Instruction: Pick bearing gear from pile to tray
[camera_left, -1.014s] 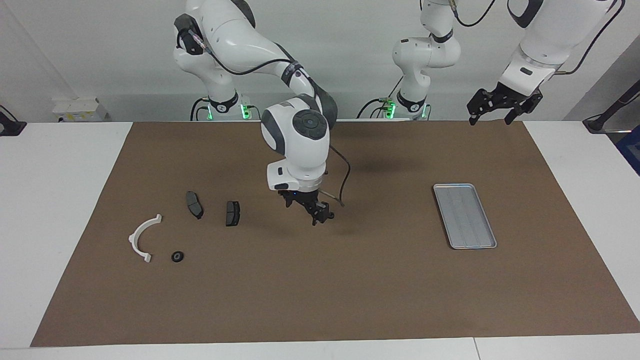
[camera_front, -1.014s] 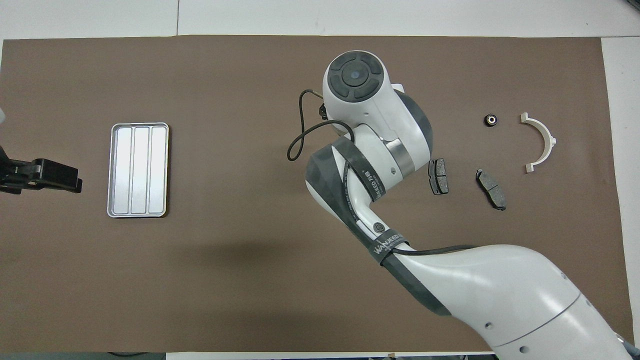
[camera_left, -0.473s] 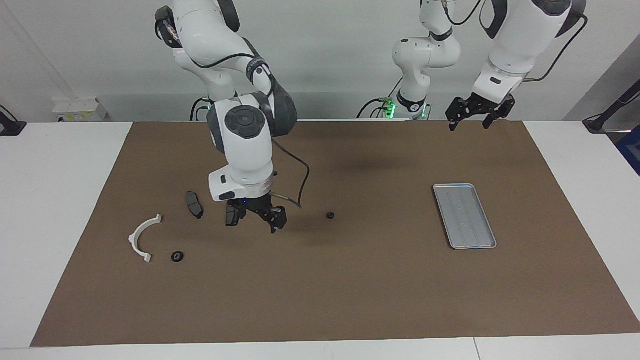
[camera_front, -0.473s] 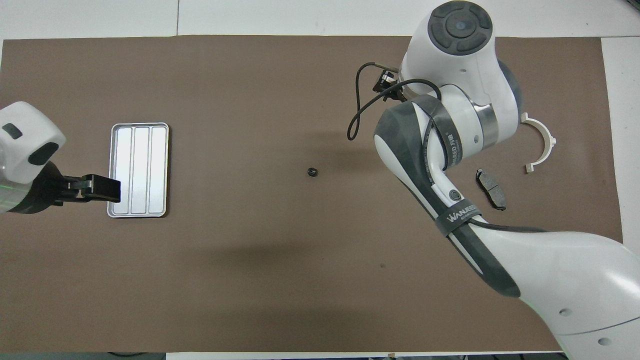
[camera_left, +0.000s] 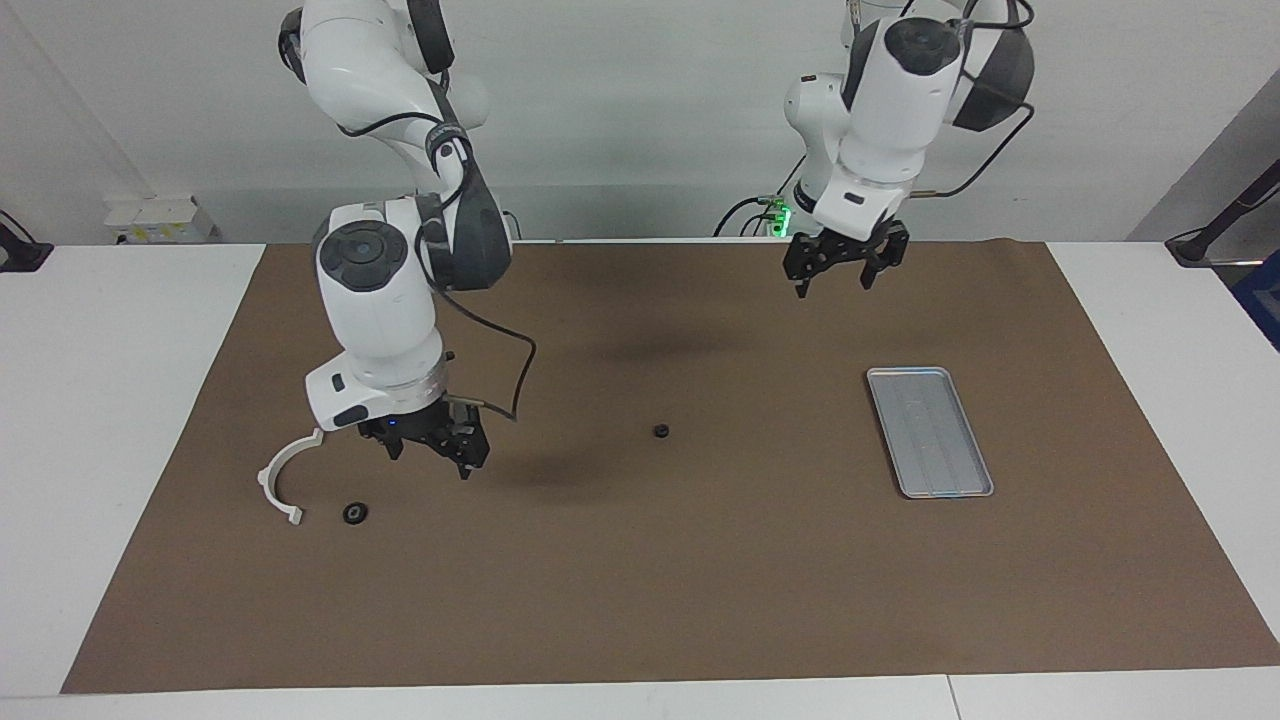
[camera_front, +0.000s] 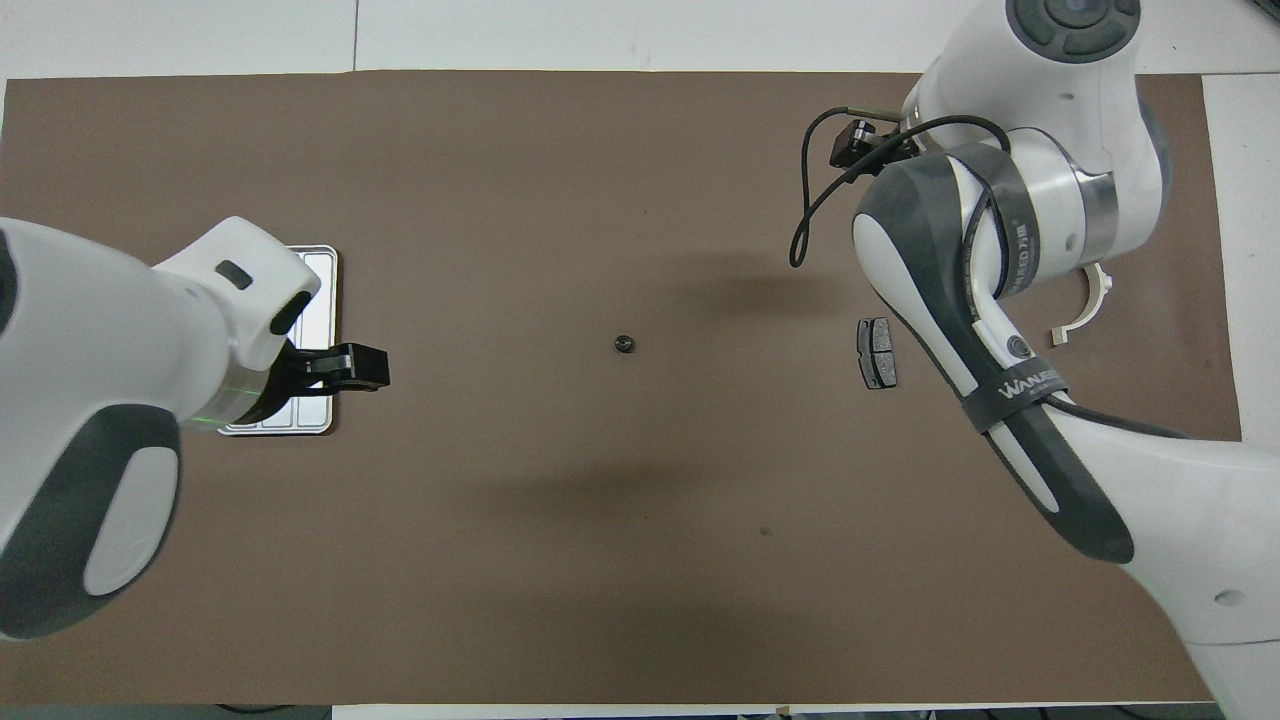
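A small black bearing gear lies alone on the mat, midway between the pile and the tray. The silver tray sits toward the left arm's end with nothing in it. The pile toward the right arm's end shows a white half-ring bracket, a black round piece and one dark brake pad. My right gripper hangs open and empty high over the pile, hiding the brake pads in the facing view. My left gripper is open and empty, high over the mat beside the tray.
A brown mat covers most of the white table. In the overhead view the right arm's links cover part of the pile, and the left arm covers most of the tray.
The right gripper has moved from mid-mat to the pile, leaving the small black bearing gear on the mat. The left arm has swung in from the table's end toward the middle.
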